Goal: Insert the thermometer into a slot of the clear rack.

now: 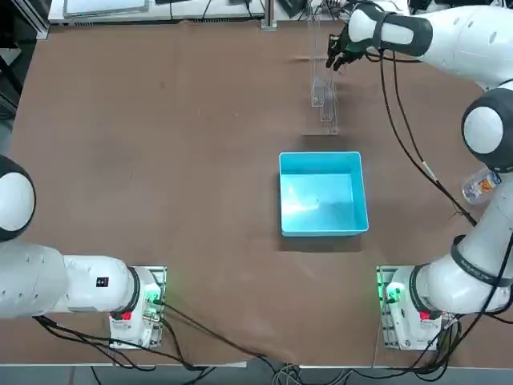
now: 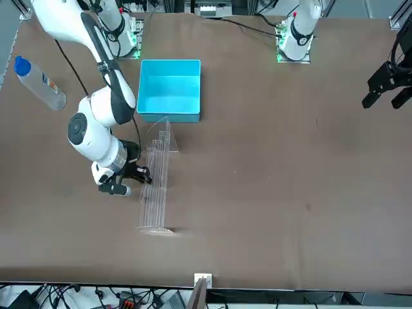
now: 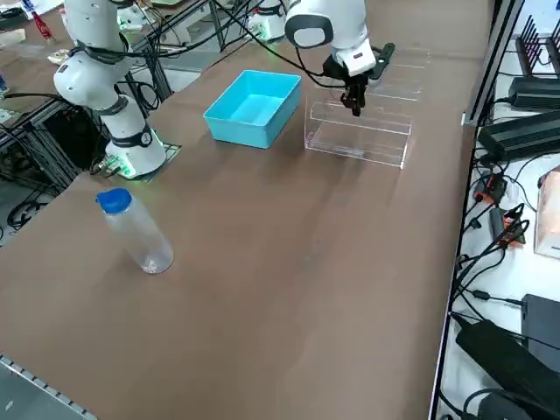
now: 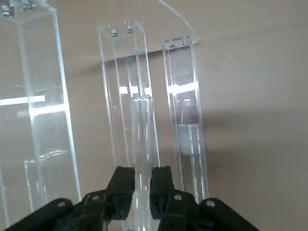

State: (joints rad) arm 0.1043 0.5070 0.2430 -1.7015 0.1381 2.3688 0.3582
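The right gripper (image 4: 142,185) is closed on the thermometer (image 4: 141,139), a thin clear rod pinched between its two black fingertips (image 4: 121,185) and rising straight out from them. The rod stands against the plates of the clear rack (image 1: 323,88); whether it sits in a slot cannot be told. The blue bin (image 1: 322,193) lies near the rack.

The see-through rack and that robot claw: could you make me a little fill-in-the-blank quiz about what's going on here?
1. The right gripper is shut on the ____.
2. The gripper hovers beside the clear rack, which is made of ____ plates.
3. The square bin near the rack is coloured ____.
4. The bottle lying on the table has a ____ cap.

Missing words: thermometer; transparent; blue; blue
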